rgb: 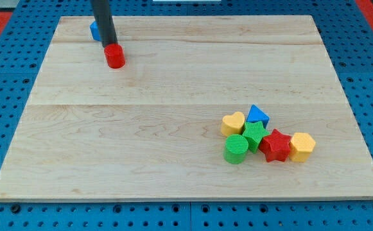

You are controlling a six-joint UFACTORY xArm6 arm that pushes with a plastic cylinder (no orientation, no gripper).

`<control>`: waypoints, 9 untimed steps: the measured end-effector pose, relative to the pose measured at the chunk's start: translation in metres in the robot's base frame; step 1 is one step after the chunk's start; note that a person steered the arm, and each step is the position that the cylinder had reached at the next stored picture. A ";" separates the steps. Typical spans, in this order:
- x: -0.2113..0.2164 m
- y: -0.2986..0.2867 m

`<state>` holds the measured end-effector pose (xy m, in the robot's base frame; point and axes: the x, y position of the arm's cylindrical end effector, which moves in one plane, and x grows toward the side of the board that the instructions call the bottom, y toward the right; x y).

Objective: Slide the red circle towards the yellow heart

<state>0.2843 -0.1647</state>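
Right now my tip (111, 43) touches the red circle (115, 57) from above, far from the yellow heart (233, 123).

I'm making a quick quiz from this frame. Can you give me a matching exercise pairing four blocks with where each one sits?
Blocks:
1. red circle
2. yellow heart
3. red star
4. green cylinder

Places:
A. between the green blocks and the yellow hexagon
B. at my tip, near the view's top left
C. the cluster's left end, beside the blue triangle
D. the cluster's bottom left

Pairs: 1-B, 2-C, 3-A, 4-D
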 end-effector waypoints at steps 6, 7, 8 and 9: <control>0.054 0.081; 0.057 0.070; 0.057 0.059; 0.057 0.055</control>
<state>0.3418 -0.1101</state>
